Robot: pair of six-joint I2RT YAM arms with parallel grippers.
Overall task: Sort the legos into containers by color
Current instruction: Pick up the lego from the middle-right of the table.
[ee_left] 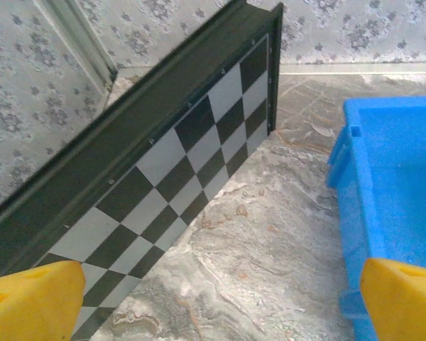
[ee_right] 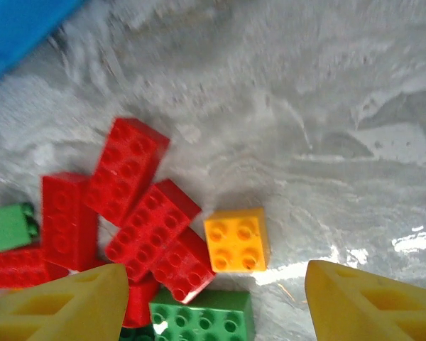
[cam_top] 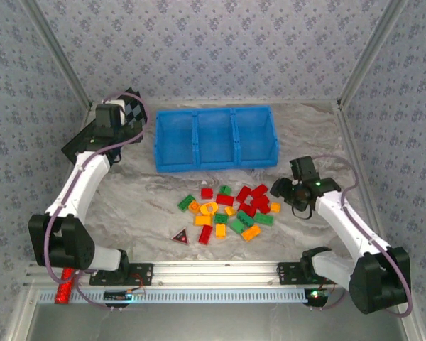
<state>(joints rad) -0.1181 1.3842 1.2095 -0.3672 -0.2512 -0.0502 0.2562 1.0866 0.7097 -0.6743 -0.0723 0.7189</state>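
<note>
In the middle of the table (cam_top: 128, 192), the legos (cam_top: 227, 209) lie in a loose heap of red, green and orange. The heap is near the front of the blue bin (cam_top: 213, 110) but does not touch it. The bin has three parts side by side. A small dark triangle (cam_top: 179, 236) sits at the heap's near left edge.

The right gripper (ee_right: 213, 305) hangs low at the right side of the heap. Its yellow fingers (ee_right: 57, 305) are spread apart and hold nothing. Just past the gap lies a square orange brick (ee_right: 236, 240), touching a red brick (ee_right: 181, 266) beside it. A green brick (ee_right: 202, 316) shows low between the fingers.

The left gripper (ee_left: 220, 305) is far off at the back left, between the checkerboard (ee_left: 170, 170) and the bin's left end. Its fingers are spread wide with nothing between them.
</note>
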